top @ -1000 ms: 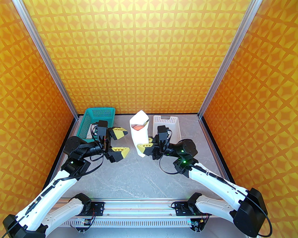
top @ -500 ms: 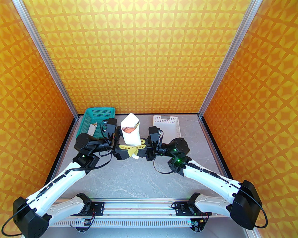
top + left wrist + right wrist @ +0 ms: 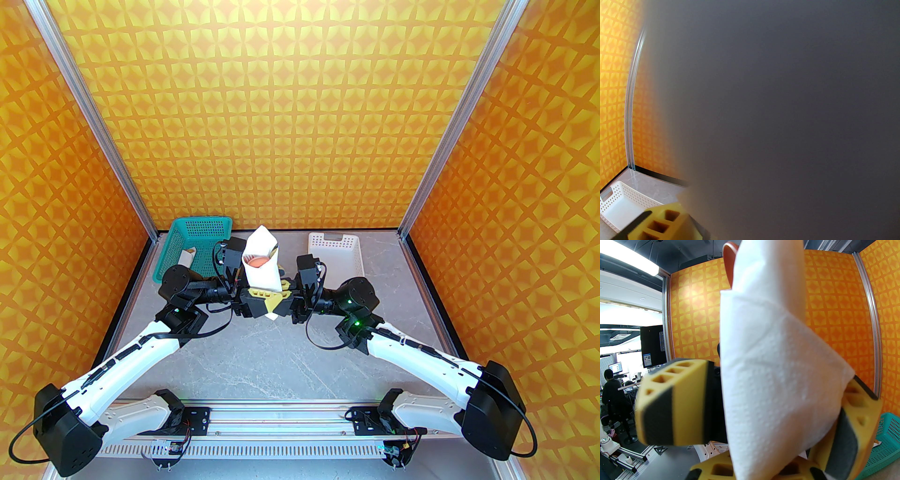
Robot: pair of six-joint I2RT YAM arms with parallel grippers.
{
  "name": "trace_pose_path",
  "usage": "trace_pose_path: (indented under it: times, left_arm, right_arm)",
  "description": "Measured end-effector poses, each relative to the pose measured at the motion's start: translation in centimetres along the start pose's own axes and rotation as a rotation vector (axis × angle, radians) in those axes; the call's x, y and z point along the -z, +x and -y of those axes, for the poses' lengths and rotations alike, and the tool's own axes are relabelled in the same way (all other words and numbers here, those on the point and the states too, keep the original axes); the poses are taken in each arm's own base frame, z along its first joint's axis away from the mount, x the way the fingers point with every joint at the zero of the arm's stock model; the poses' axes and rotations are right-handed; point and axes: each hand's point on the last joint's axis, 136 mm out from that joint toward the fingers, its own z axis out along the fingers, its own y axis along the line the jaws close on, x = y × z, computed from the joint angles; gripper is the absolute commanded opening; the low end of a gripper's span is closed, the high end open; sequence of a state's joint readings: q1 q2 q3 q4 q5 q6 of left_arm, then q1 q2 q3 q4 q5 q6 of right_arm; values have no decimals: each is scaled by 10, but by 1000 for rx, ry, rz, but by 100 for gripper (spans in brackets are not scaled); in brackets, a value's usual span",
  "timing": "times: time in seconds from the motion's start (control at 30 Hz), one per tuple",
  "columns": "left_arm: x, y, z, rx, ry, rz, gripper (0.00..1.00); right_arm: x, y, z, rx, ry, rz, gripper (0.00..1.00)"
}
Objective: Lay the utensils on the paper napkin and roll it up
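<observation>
**Two end effectors meeting on the rolled paper napkin above the worktop**

Top view: the right end effector is pinching the lower end of the paper napkin, holding it upright as a roll above the worktop. The spoon is showing in its open top. The left end effector is standing partly open around that same end, in front of a green basket and a white basket. Left wrist: the paper napkin is blurring grey right against the lens, beside one yellow finger. Right wrist: the left end effector's fingers are flanking the roll, one clear of the paper. A sticker on a dark panel behind is showing print too small to read.
</observation>
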State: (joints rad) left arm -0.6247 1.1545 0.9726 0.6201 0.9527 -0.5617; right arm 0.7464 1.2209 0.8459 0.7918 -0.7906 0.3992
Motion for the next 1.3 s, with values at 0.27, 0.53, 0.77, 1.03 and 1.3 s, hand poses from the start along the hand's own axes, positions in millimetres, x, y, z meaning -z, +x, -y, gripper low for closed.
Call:
trace_pose_path:
  times: [0.27,0.53,0.77,1.03,1.3]
  left_arm:
    - [1,-7,6,-28,5,21,46]
    - [3,-12,12,-45,12,30,32]
    - [4,-14,14,-47,8,33,23]
    - [4,-13,12,-49,-4,28,17]
    - [4,-9,8,-44,-20,20,12]
  right_arm:
    - [4,-10,-5,40,26,17,0]
    - [8,-10,1,49,73,17,0]
    - [9,-13,-3,71,72,16,0]
    - [11,-11,-4,69,77,7,0]
    - [15,-9,-1,61,94,4,0]
